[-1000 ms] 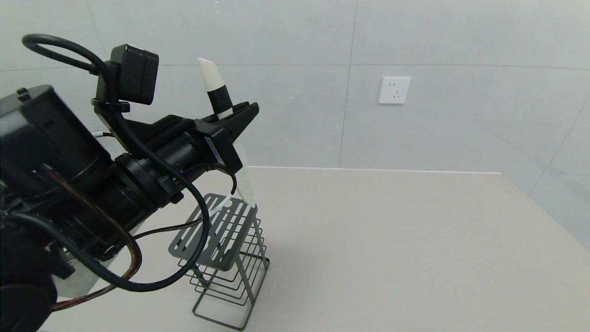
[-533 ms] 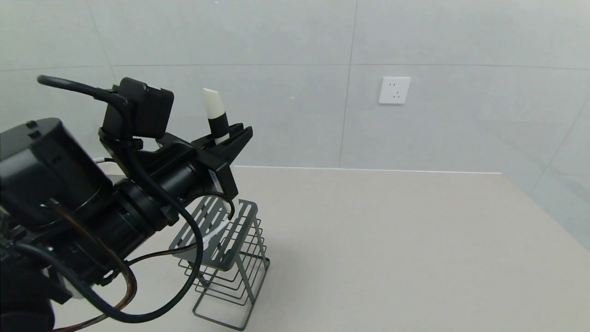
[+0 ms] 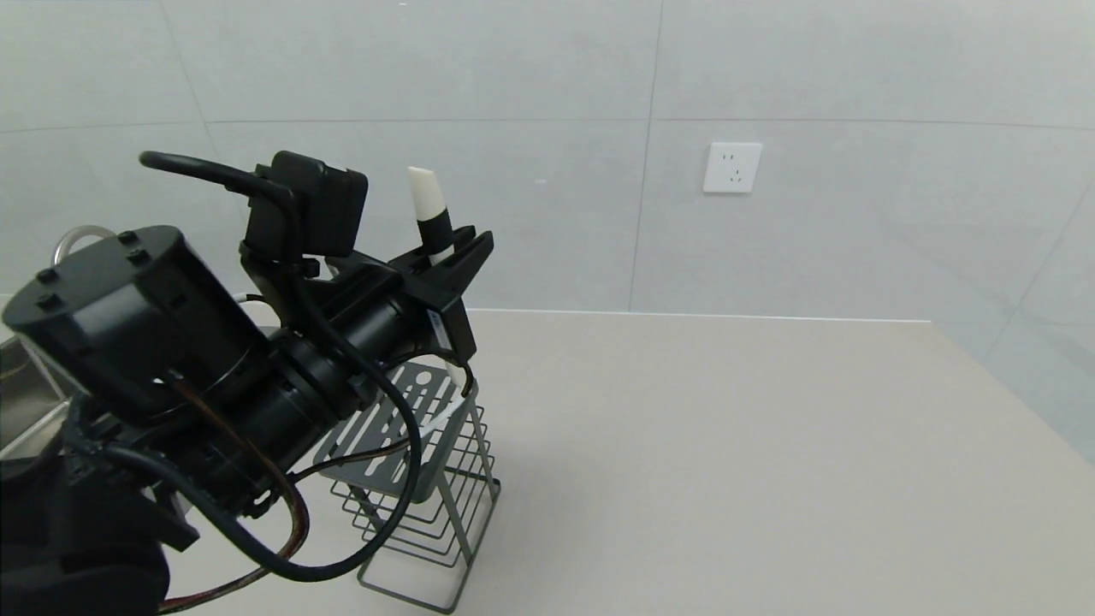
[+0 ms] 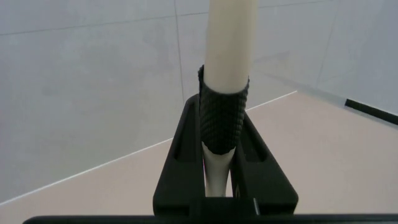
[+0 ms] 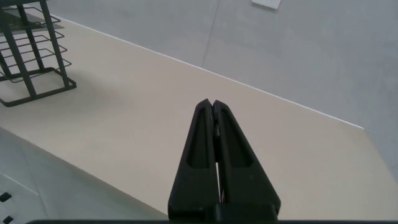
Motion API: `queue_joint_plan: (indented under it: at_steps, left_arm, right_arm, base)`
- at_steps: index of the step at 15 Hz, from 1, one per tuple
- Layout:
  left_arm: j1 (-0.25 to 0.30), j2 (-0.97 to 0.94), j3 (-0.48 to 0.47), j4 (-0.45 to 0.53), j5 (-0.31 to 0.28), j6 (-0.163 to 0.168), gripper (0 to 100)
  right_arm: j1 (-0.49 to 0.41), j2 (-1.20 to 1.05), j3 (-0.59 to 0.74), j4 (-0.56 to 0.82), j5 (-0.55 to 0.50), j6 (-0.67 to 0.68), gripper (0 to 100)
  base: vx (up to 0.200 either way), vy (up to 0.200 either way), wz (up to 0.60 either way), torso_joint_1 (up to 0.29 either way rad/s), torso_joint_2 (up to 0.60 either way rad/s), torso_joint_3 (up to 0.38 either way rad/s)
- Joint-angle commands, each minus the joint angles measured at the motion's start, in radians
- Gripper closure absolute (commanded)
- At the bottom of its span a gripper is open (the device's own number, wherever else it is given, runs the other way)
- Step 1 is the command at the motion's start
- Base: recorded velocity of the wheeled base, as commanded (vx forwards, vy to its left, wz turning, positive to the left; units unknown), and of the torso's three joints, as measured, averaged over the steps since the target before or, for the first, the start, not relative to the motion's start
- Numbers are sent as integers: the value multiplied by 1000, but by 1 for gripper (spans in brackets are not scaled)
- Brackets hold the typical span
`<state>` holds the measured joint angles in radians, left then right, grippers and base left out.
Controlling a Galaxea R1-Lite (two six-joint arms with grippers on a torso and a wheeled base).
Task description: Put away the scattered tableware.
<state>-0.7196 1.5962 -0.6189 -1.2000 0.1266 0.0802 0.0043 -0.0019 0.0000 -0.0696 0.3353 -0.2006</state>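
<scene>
My left gripper [image 3: 466, 244] is shut on a knife [image 3: 425, 192] with a white handle and a black knurled grip band. It holds the knife nearly upright, handle up, over the slotted top of a dark wire rack [image 3: 440, 449] on the beige counter. The blade below the jaws is mostly hidden behind the gripper. In the left wrist view the knife [image 4: 227, 56] rises between the closed fingers of the left gripper [image 4: 221, 112]. My right gripper [image 5: 212, 104] is shut with nothing in it, hovering over bare counter, well away from the rack [image 5: 28, 56].
The counter [image 3: 727, 445] stretches wide to the right of the rack up to a tiled wall with a socket [image 3: 732, 167]. A metal sink edge [image 3: 21, 385] lies at the far left, behind my left arm.
My left arm has come down and a little to the right with the knife, bringing it closer to the rack's top. The rack has not moved.
</scene>
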Motion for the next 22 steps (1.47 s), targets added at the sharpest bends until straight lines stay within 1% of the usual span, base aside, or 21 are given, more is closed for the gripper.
queue_joint_plan:
  at_steps: [1,2,3,5,6,8,11,17,19,21,22]
  left_arm:
    - [5,18,2,-1,13,-2,100]
    - [22,27,11,-4,21,-4,100]
    - [25,34,19,-16,21,-2,100]
    - [26,85,31,-124,22,-2,100]
    - [28,114,39,-208,27,3,100]
    - [23,136,61,-274,27,1,100]
    - [25,120,68,-277,33,9,100]
    - [15,97,130,-299,85,3,100]
    - [22,97,145,-299,84,1,100]
    - [28,99,186,-317,84,0,100]
    - [28,100,186,-325,84,1,100]
  right_arm:
    - [0,2,0,1,1,0,100]
    - [0,2,0,1,2,-2,100]
    - [0,2,0,1,2,-2,100]
    - [0,2,0,1,2,-2,100]
    - [0,2,0,1,2,-2,100]
    - [0,2,0,-1,2,0,100]
    - [0,2,0,1,2,0,100]
    - [0,2,0,-1,5,0,100]
    - [0,2,0,-1,5,0,100]
    - [0,2,0,-1,5,0,100]
    - [0,2,0,-1,5,0,100]
  base:
    - [0,0,0,0,0,0]
    - [0,0,0,0,0,0]
    - [0,0,0,0,0,0]
    - [0,0,0,0,0,0]
    - [0,0,0,0,0,0]
    - [0,0,0,0,0,0]
    - [0,0,0,0,0,0]
    - [0,0,0,0,0,0]
    - [0,0,0,0,0,0]
    - [0,0,0,0,0,0]
    - [0,0,0,0,0,0]
